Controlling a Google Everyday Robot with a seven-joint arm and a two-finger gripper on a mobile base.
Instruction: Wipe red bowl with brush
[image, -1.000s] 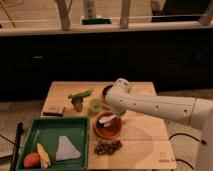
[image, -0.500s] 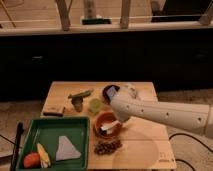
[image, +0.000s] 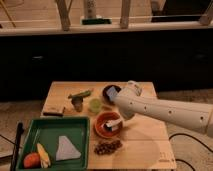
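The red bowl (image: 103, 126) sits on the wooden table (image: 145, 145), just right of the green tray. A small whitish-grey brush (image: 115, 125) lies inside the bowl on its right side. My gripper (image: 120, 118) is at the end of the white arm that reaches in from the right. It hangs over the bowl's right rim, right at the brush. The arm hides most of the gripper, so its hold on the brush cannot be made out.
A dark brown bowl (image: 110, 92) stands behind the arm's wrist. A grape bunch (image: 107, 147) lies in front of the red bowl. The green tray (image: 50, 131) holds a pale triangular cloth (image: 65, 148), an orange (image: 31, 160) and a yellow item (image: 43, 155). A green cup (image: 95, 105), a green pepper (image: 80, 94) and a wooden block (image: 53, 110) are at the back left.
The arm's end has shifted slightly to the right and the whitish brush has moved from the bowl's back left towards its right side. The bowl has stayed in place.
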